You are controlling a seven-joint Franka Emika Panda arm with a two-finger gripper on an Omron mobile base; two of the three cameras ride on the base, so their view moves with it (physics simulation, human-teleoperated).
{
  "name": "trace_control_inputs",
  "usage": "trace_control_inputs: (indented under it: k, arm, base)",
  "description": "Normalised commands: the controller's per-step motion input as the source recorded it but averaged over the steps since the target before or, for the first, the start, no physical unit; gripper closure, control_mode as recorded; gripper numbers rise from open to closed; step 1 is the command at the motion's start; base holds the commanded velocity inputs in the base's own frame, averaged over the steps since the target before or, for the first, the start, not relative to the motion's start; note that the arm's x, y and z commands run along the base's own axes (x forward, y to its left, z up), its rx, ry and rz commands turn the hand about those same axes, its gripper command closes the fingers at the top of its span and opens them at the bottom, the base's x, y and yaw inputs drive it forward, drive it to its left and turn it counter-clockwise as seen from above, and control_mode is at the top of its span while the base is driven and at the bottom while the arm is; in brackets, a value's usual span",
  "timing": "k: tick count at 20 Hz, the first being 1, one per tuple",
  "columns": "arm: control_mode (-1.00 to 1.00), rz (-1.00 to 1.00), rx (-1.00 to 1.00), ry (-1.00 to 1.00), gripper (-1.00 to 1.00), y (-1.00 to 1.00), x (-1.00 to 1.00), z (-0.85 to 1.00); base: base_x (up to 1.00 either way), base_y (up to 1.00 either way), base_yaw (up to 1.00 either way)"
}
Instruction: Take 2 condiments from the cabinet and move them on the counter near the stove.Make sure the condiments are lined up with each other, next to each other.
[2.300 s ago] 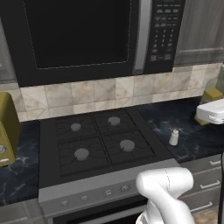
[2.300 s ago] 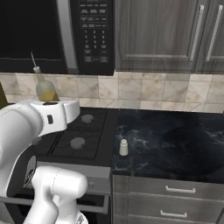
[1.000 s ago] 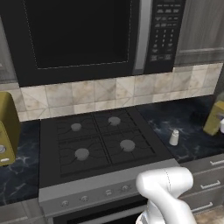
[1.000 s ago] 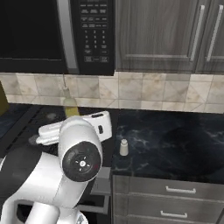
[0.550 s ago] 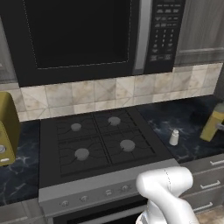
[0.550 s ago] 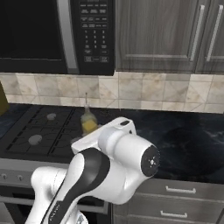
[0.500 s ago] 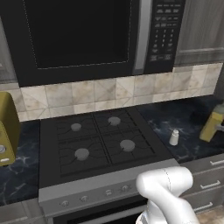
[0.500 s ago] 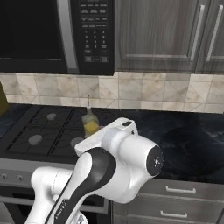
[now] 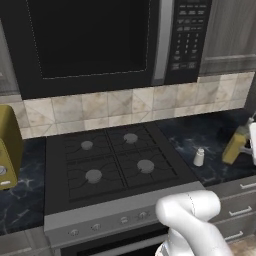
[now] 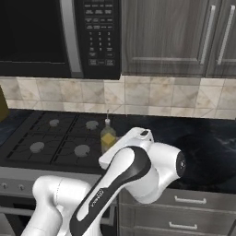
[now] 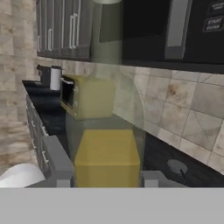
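My gripper is shut on the yellow-green oil bottle, which stands upright between the fingers. In the left base view the oil bottle hangs at the far right, low over the black veined counter. The short pale shaker stands on that counter just right of the stove, a short gap left of the bottle. In the right base view the oil bottle shows its spout and shoulders above my white arm, by the stove's right edge.
A black microwave hangs above the stove. A yellow toaster stands on the counter to the stove's left, also the toaster in the hand view. Grey cabinets are on the upper right, drawer fronts below the counter.
The arm has swung from over the stove's left to its right side, carrying the bottle. The bottle has come lower and nearer the shaker. The shaker has not moved.
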Motion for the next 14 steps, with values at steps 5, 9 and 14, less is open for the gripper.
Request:
trace_control_inputs:
  k: [5,9,14]
  arm:
    - [-1.00,-0.03,-0.06,0.00,1.00,-0.20,0.23,-0.39]
    - [-1.00,-0.02,-0.09,0.00,1.00,-0.25,0.11,-0.28]
    - [-1.00,0.00,-0.05,0.00,1.00,-0.18,0.20,-0.20]
  base:
    - [0.00,0.00,0.00]
    - [0.00,0.00,0.00]
    - [0.00,0.00,0.00]
